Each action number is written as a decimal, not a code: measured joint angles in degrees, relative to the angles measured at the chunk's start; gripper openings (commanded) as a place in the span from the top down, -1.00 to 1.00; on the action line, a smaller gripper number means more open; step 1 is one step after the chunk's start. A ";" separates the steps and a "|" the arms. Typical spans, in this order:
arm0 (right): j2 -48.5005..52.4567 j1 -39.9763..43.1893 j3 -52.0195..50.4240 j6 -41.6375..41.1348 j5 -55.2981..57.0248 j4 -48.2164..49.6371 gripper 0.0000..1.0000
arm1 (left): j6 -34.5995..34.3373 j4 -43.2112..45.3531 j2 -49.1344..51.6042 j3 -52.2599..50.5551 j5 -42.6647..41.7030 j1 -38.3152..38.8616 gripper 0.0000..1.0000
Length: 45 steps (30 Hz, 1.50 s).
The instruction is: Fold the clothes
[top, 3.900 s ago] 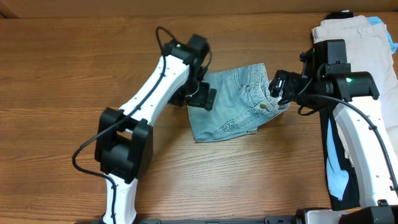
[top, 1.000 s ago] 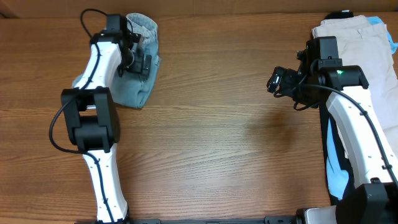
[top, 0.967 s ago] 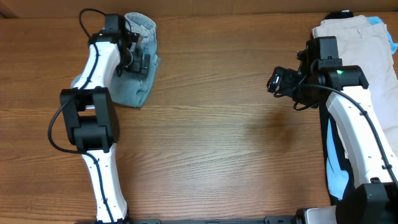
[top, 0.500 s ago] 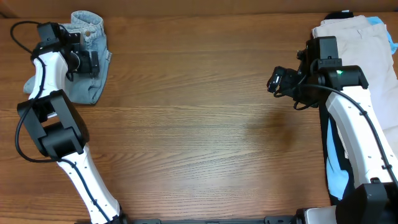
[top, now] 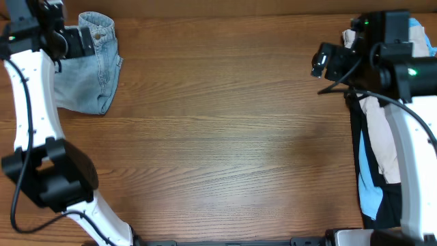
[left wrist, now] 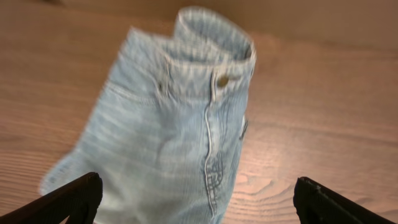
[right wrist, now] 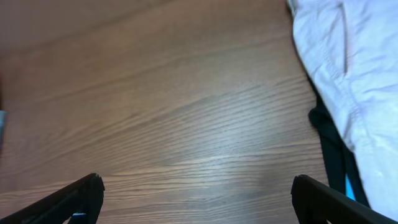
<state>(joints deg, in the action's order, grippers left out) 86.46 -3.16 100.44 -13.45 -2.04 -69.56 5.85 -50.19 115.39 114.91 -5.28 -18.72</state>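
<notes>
Faded denim shorts (left wrist: 180,149) — soft cloth, metal button (left wrist: 221,81), wood-grain table (top: 239,137) — matt

Table (top: 225,137) centre: open wood, free passage both sides.
Far-left corner: denim shorts (top: 87,68) heaped, left arm (top: 31,89) alongside.
Right edge blocked: beige shorts (top: 382,137), black garment (top: 356,137), sky-blue garment (top: 369,198) piled beneath right arm (top: 416,157).

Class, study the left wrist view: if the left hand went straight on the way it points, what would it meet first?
The left hand would first meet the denim shorts, which fill the view straight ahead between its open fingers; how far off is unclear.
</notes>
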 measured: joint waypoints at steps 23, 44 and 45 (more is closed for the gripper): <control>-22.23 0.00 1.84 0.09 -0.76 -6.95 -1.00 | -1.07 -0.68 -0.83 0.52 0.87 0.00 -1.00; -72.61 -0.31 -88.61 8.70 -6.21 57.72 -1.00 | -1.25 -0.85 -0.83 0.52 1.25 0.00 -1.00; -73.90 -0.31 -90.33 8.76 -6.34 58.01 -1.00 | -1.25 -0.83 -0.83 0.52 1.25 0.00 -1.00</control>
<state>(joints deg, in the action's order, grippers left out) 12.56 -3.46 10.11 -4.69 -8.38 -11.55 4.60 -51.03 114.56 115.44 -4.03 -18.72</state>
